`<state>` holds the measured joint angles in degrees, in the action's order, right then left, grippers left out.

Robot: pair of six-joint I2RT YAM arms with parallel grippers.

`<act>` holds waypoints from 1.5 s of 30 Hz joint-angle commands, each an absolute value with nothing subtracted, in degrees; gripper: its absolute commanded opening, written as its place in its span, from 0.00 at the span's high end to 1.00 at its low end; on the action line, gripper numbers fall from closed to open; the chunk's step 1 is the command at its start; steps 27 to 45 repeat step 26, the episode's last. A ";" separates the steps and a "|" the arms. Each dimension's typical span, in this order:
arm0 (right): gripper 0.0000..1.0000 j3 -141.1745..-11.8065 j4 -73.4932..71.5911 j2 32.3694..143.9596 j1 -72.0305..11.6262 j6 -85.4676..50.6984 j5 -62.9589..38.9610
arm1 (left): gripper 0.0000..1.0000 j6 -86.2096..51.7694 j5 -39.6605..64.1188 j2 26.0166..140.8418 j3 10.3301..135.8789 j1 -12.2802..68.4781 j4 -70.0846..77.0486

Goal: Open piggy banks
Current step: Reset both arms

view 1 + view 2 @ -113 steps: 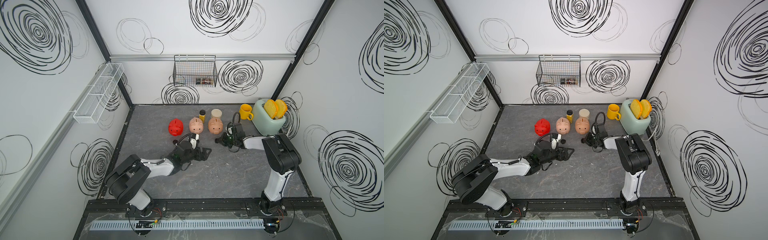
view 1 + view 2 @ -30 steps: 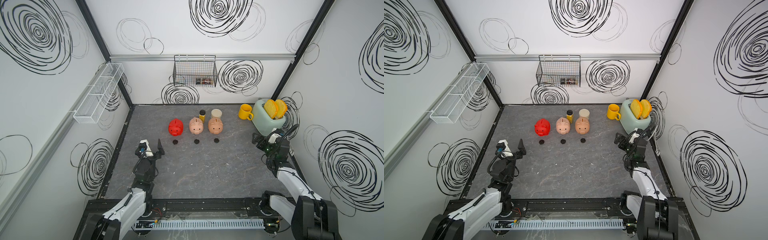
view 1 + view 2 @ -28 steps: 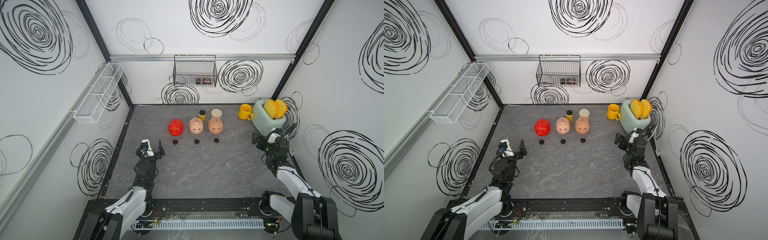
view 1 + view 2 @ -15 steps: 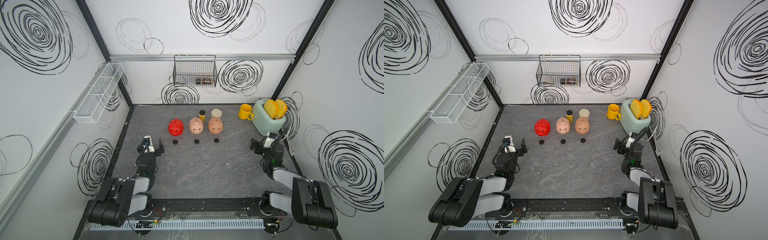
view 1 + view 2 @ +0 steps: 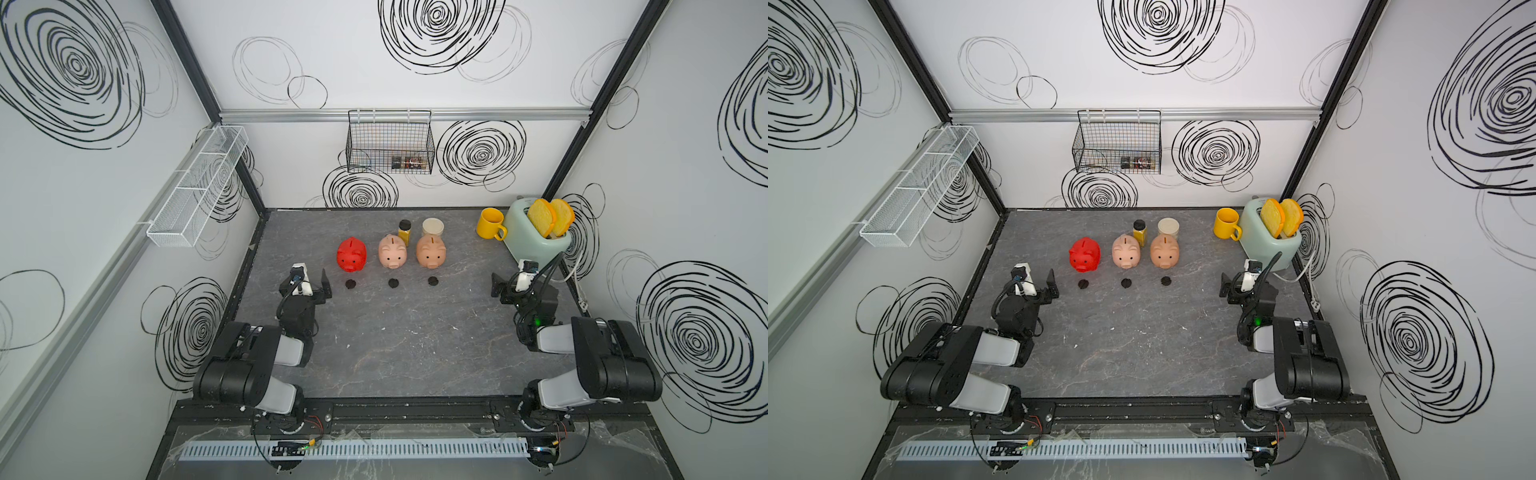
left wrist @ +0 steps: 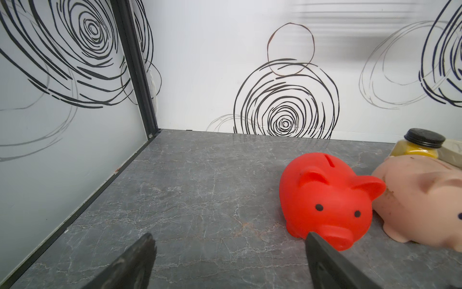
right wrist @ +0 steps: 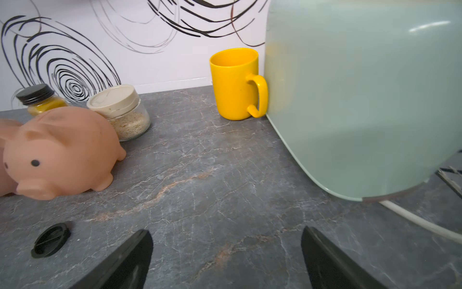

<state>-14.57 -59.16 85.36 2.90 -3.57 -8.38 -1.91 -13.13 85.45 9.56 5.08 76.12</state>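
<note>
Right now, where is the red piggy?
In both top views the red piggy bank stands at the left end of the pig row, beside the pale pink piggy bank, with a black round plug lying just in front of it.

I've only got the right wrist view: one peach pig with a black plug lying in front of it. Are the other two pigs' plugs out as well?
Observer: It looks so. In both top views, black plugs lie one in front of each pig: red pig, pale pink pig, peach-tan pig.
Operator: Is the left gripper holding anything?
Observer: No. The left wrist view shows the left gripper open and empty, close to the red pig.
Operator: Anything in the toaster beside me?
Observer: Two toast slices stand in the slots of the toaster.
</note>
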 commanded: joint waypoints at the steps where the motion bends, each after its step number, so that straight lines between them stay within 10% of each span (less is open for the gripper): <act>1: 0.03 -15.46 -62.78 85.14 1.99 -1.32 -6.84 | 0.04 -0.27 -16.66 85.71 9.32 6.34 81.90; 45: 0.03 -15.22 -62.21 84.68 1.36 -1.47 -5.19 | 0.04 -0.26 -16.70 85.70 9.32 6.39 81.74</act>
